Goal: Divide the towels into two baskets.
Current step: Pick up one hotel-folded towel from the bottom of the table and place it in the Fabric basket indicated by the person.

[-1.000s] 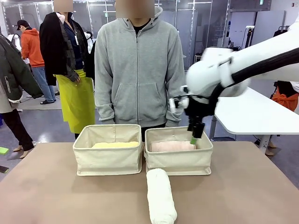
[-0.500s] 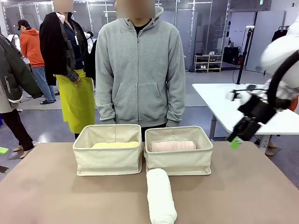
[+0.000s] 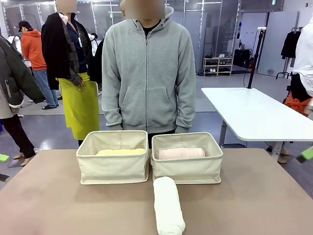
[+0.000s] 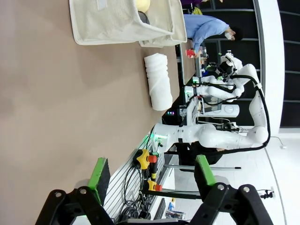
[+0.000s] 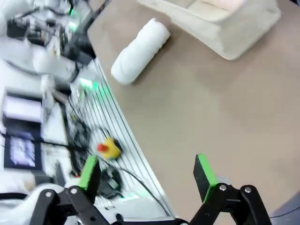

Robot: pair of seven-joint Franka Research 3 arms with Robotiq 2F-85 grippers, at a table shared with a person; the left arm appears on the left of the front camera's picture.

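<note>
White towel (image 3: 168,205) lies at right basket's (image 3: 188,171) six o'clock, awaiting pickup; left gripper (image 4: 151,161) and right gripper (image 5: 146,159) gape, empty

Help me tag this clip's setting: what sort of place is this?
Most likely a robotics lab or open workshop hall: a yellow emergency-stop button beside the brown table, a bare white worktable, and glass partitions behind the onlookers.
</note>
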